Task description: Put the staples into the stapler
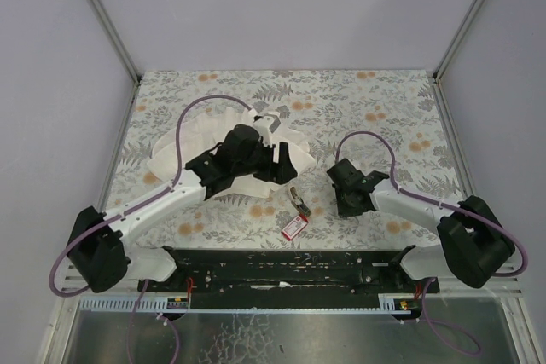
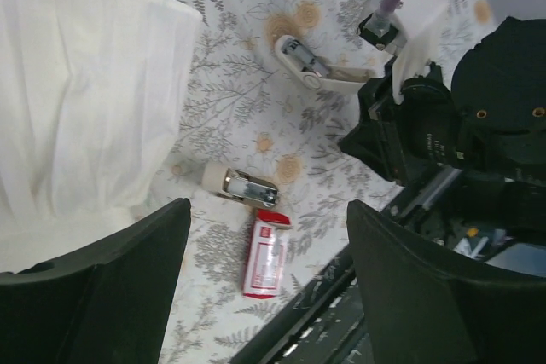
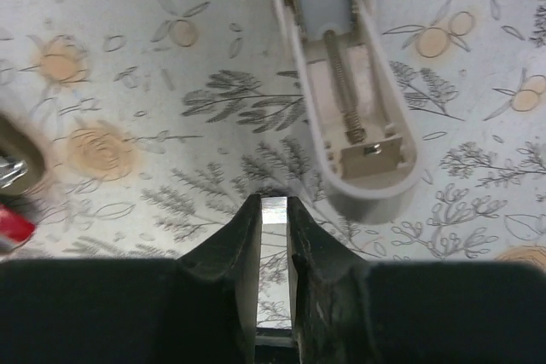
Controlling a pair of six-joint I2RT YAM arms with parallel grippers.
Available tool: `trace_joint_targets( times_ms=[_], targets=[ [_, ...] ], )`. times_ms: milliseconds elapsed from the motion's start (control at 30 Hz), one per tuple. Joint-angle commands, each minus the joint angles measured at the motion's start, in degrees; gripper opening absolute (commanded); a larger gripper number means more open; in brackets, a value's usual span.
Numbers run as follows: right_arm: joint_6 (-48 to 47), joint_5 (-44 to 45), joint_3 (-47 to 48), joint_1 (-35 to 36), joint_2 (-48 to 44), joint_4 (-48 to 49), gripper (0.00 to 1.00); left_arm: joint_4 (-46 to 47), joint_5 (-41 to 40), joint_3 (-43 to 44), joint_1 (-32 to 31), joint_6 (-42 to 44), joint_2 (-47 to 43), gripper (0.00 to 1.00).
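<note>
Two arms reach over the floral counter in the top view; left end effector hangs at the edge of the white pleated cloth; right end effector sits low, right of the red box.

Left wrist: left end effector spread wide, gripping nothing, above the red box; a small beige-and-metal piece lies just beside the box, can't tell what it is; the stapler lies hinged open further off, close to the right end effector.

Right wrist: fingers pressed nearly together, pinching a thin silvery strip, the staples; fingertips near the open stapler's rounded end, apart from it; its spring exposed.
</note>
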Motion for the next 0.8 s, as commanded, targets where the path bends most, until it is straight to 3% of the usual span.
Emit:
trace_joint_targets(
  times_ms=[0, 400, 767],
  targets=[
    [0.8, -5.6, 1.2, 0.3, -6.2, 1.5, 0.2, 13.0, 3.4, -6.3, -0.1, -12.1, -6.0, 0.73],
    [10.7, -31.1, 8.1, 0.3, -20.9, 19.6, 0.2, 39.9, 13.7, -23.1, 0.0, -33.5, -18.8, 0.73],
    [22.3, -41.9, 7.5, 0.2, -24.2, 38.3, 0.2, 48.0, 19.5, -25.0, -0.5, -37.2, -22.0, 0.65]
  ],
)
